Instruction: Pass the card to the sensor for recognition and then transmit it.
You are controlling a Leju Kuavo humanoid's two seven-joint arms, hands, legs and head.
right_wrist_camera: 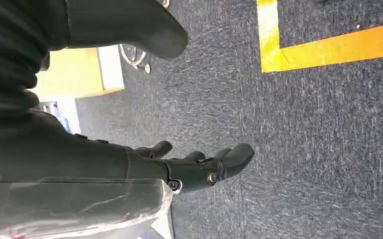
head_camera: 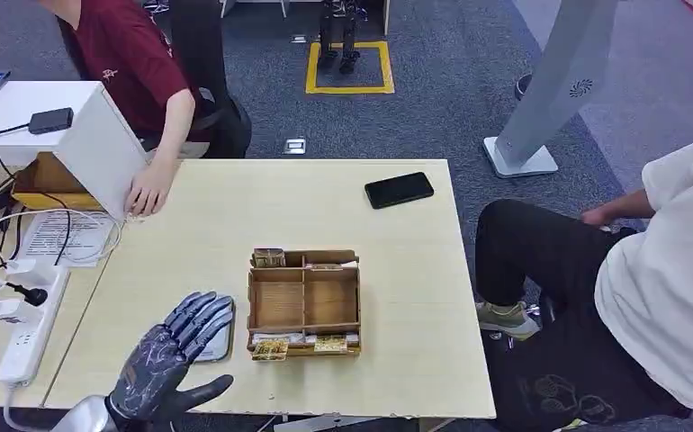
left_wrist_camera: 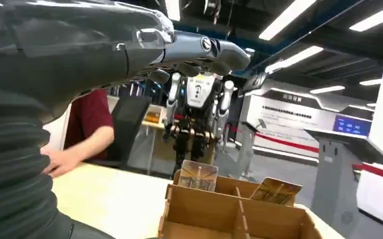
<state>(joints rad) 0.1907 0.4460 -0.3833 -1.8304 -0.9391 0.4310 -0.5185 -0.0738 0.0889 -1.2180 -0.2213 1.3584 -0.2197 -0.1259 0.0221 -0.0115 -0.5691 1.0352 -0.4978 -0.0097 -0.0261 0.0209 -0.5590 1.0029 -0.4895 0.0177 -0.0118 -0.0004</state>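
Cards (head_camera: 270,349) stand in a wooden organizer (head_camera: 304,302) on the pale table (head_camera: 415,297) above grey carpet (head_camera: 451,99); both robot hands empty, fingers apart.

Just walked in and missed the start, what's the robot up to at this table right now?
The robot's left hand hovers open over a flat grey pad at the table's near edge, beside a wooden card box with cards standing in its slots. It holds nothing. Its right hand hangs open over the carpet. A person in a red shirt rests a hand on the table; a phone lies farther back.

Black phone (head_camera: 399,190), tan wooden organizer (head_camera: 304,301)
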